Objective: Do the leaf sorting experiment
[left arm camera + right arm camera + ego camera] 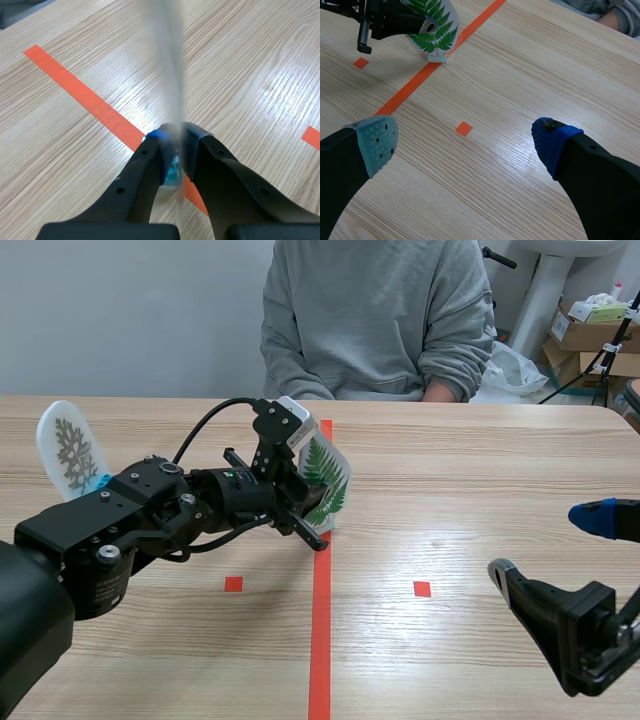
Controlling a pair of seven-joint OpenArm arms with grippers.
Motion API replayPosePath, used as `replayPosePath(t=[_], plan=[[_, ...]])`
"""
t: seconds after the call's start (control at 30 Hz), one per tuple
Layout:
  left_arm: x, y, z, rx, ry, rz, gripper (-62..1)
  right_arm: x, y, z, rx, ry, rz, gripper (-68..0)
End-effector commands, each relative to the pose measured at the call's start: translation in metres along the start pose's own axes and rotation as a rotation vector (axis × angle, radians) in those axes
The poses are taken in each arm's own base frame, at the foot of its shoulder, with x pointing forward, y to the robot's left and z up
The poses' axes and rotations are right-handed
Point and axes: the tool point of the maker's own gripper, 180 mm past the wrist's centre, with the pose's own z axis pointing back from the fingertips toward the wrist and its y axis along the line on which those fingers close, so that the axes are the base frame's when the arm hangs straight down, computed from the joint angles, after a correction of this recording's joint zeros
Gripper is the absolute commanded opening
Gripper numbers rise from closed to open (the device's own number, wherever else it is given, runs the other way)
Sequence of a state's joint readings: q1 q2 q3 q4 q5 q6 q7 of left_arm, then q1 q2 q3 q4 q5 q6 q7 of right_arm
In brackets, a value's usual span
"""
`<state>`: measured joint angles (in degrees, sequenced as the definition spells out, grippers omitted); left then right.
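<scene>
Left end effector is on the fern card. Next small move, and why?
Probably lift slightly: the left end effector is shut on the clear plastic card with a green fern leaf, whose pale blue base sits on the orange-red tape line.

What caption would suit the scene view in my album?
Left gripper grips an upright fern-leaf card on the orange tape line; right gripper hangs open.

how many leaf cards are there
2: the green fern card stands clamped in the left claw; the grey leaf card stands behind the left arm. More could be hidden.
</scene>
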<state>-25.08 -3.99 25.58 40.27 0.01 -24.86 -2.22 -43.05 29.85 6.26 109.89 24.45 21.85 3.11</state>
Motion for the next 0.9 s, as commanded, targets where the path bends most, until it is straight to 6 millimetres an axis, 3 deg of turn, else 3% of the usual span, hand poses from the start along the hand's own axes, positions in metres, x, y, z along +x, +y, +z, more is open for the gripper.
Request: replayPosePath(t=[0.0,0.2,0.37,0.63,0.87], plan=[[0.018,0.005,0.001,0.01,-0.055,-0.003,-56.8,0.009,-0.002,0.0,-0.005,-0.031,0.009,-12.8],[0.011,0.0,0.011,0.006,-0.068,0.028,-56.9,0.009,-0.002,0.0,-0.005,-0.031,0.009,-12.8],[0.014,-0.001,0.04,0.03,-0.11,0.07,-56.9,0.01,-0.002,0.0,-0.001,-0.031,0.009,-12.8],[0.008,0.019,0.11,0.142,-0.168,0.186,-56.9,0.009,-0.002,0.0,-0.001,-0.03,0.009,-12.8],[-0.019,0.062,0.186,0.348,-0.213,0.316,-56.8,0.009,-0.002,0.0,-0.001,-0.03,0.009,-12.8]])
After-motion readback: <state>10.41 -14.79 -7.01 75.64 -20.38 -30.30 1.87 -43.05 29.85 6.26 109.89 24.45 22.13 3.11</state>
